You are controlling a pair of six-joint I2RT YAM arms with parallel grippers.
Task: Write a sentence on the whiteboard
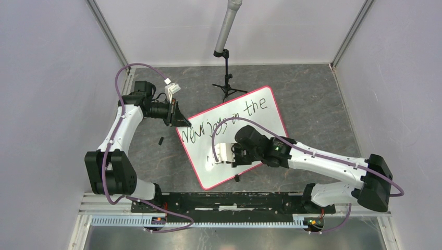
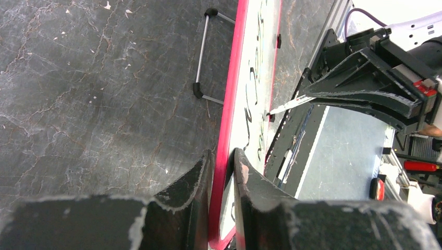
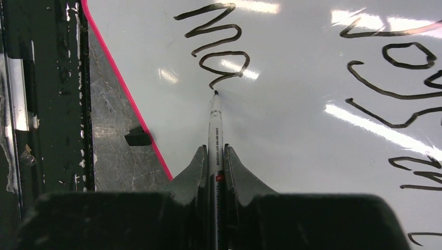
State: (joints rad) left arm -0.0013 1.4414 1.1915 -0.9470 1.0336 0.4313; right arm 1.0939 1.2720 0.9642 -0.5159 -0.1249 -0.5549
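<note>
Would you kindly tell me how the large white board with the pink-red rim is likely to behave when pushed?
The pink-rimmed whiteboard looks thin and flat, so probably stiff and light. On the smooth grey tabletop it would likely slide; the left gripper clamping its rim probably steadies it.

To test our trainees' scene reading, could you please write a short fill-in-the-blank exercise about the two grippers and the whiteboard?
1. The left gripper clamps the pink rim of the ____.
2. The right gripper holds a ____ with its tip on the white surface.
3. The sentence is written in ____ ink.
4. The last word of the top line reads "____".

Missing words: whiteboard; marker; black; the.
</note>
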